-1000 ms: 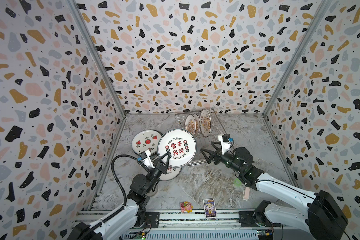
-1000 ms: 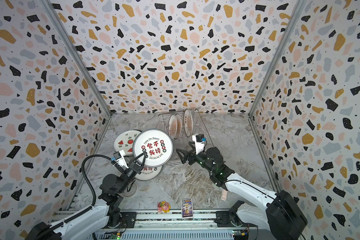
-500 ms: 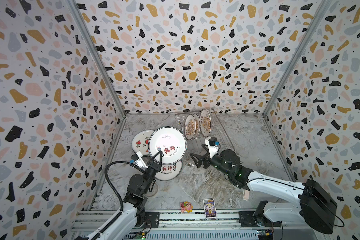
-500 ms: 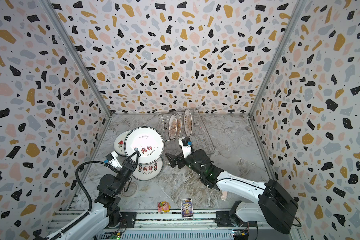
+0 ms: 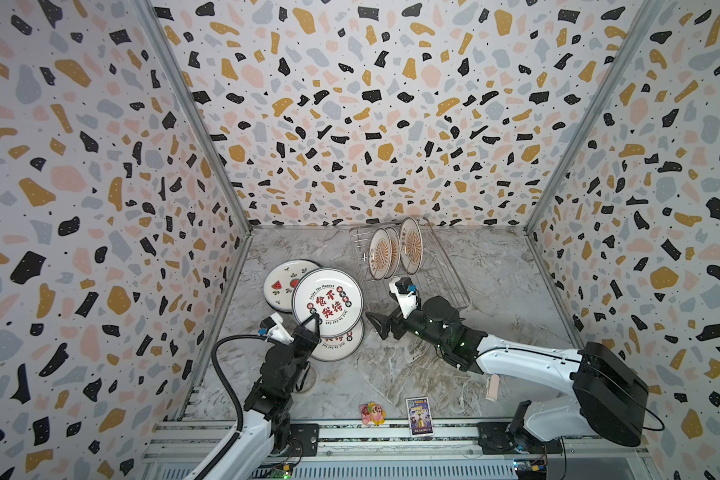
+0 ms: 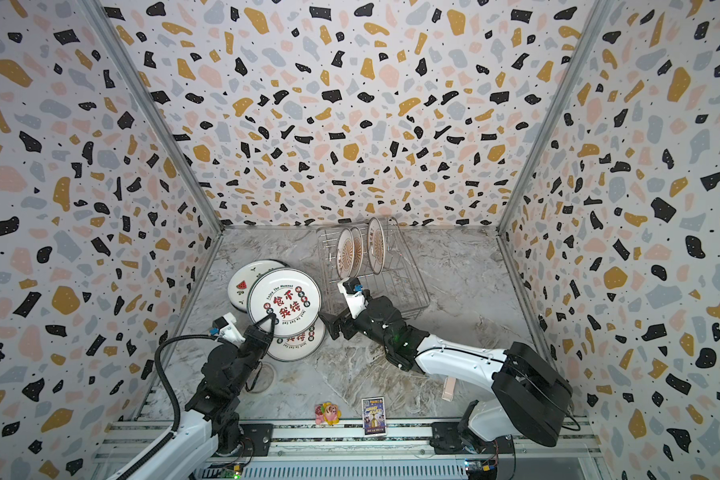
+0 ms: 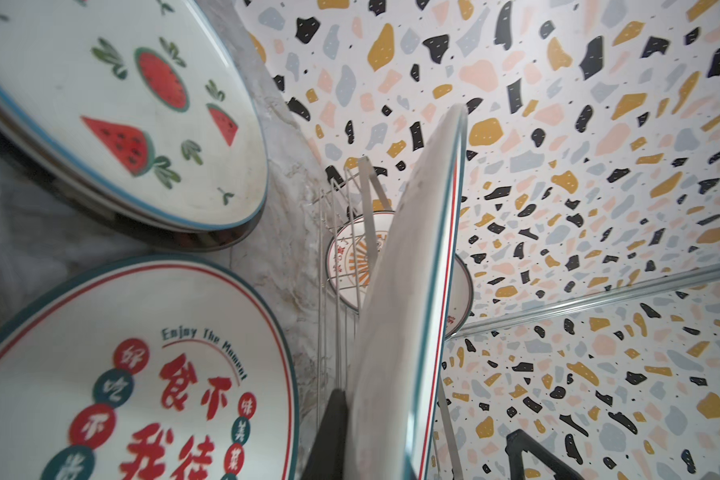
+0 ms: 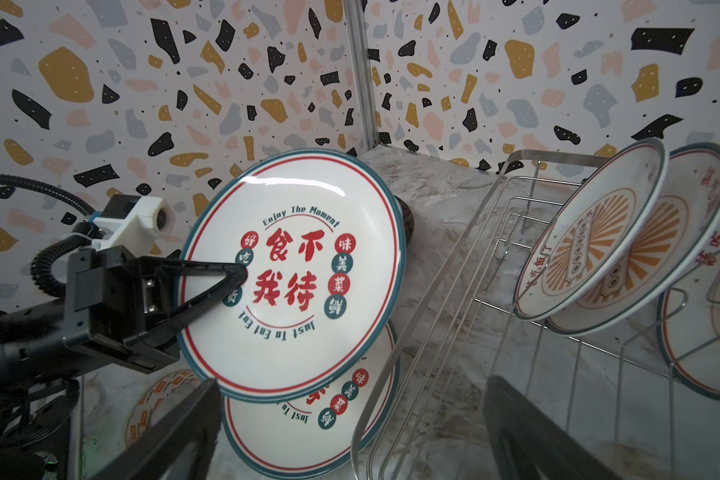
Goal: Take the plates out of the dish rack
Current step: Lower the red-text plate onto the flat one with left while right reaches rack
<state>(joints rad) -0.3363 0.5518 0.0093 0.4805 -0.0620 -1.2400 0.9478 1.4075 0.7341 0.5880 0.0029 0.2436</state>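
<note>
**Level, then release**

Lower centre-left, the left end effector [image 5: 313,322] is clamped on the red-lettered plate [image 5: 327,299], tilted over its twin [image 5: 344,347] on the desk [image 5: 391,374]: flatten it before letting go. Beside it the right end effector [image 5: 377,328] is empty, jaws apart. Upper centre, three sunburst plates [image 5: 410,245] stand in the dish rack [image 5: 449,291]

- Round white ceramic plate with large red characters and a teal-and-red rim [image 5: 328,300]: lifted clear of the marble bench [image 5: 395,376] and tilted, its face visible in both top views. Its near rim is pinched between the black fingers [image 8: 208,270] of the left gripper [image 5: 316,319].
- Matching red-character plate [image 5: 342,348]: flat on the bench, face up, partly under the lifted plate.
- White watermelon-slice plate with a blue rim [image 5: 282,285]: face up near the left wall, beyond those two.
- Three cream plates with orange sunbursts [image 5: 380,254]: standing on edge, leaning, in a close row.
- Rectangular silver wire dish rack [image 5: 450,287]: on the bench near the back wall, holding the sunburst plates at its far end.
</note>
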